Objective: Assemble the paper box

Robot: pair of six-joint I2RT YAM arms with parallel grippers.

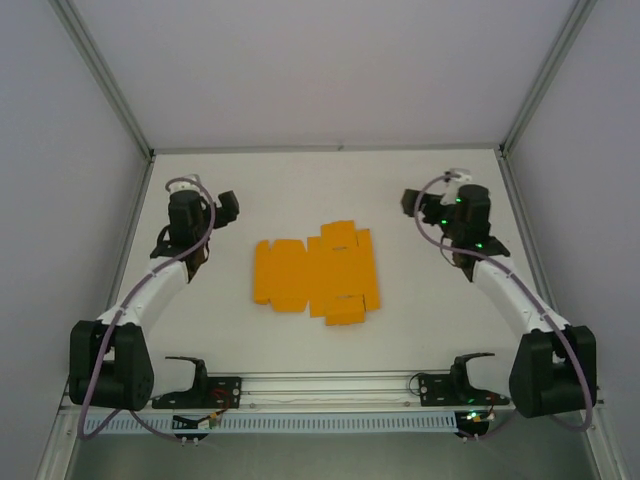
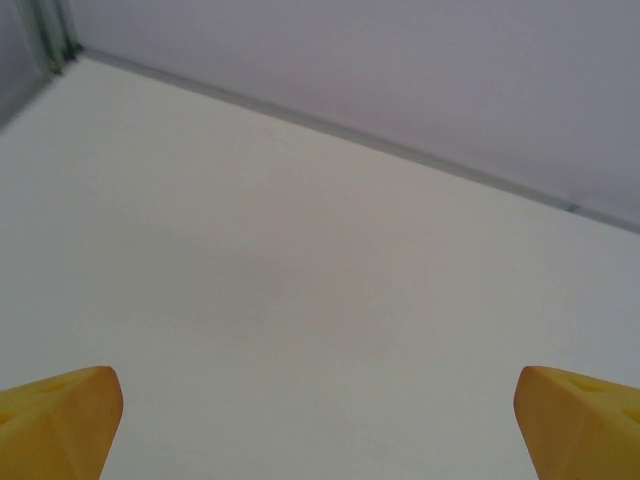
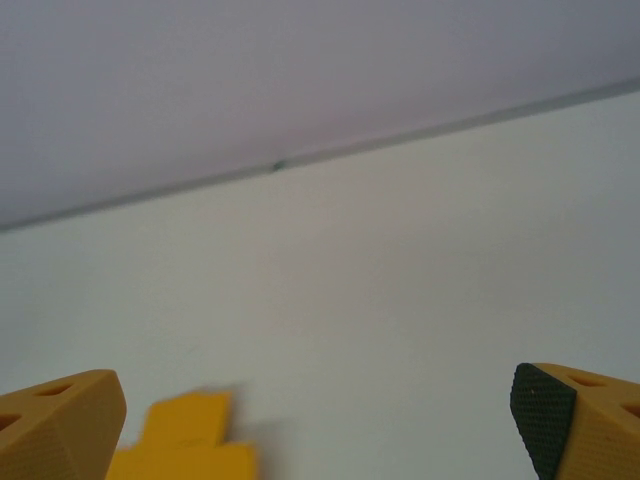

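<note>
At the centre of the table (image 1: 300, 190) the paper box (image 1: 315, 275) lies as a flat, unfolded sheet; I judge that assembly has not begun. Left gripper (image 1: 224, 206) and right gripper (image 1: 412, 200) stand wide open and empty (one on each side, well apart from it). Next, I must lower one onto a flap edge. I see nothing barring the approach.

Paper box (image 1: 315, 272) lies flat, unfolded, on the table (image 1: 300, 190), at centre. Left gripper (image 1: 226, 207) to its left, right gripper (image 1: 411, 200) to its right; both slightly behind its far edge, well apart from it.
</note>
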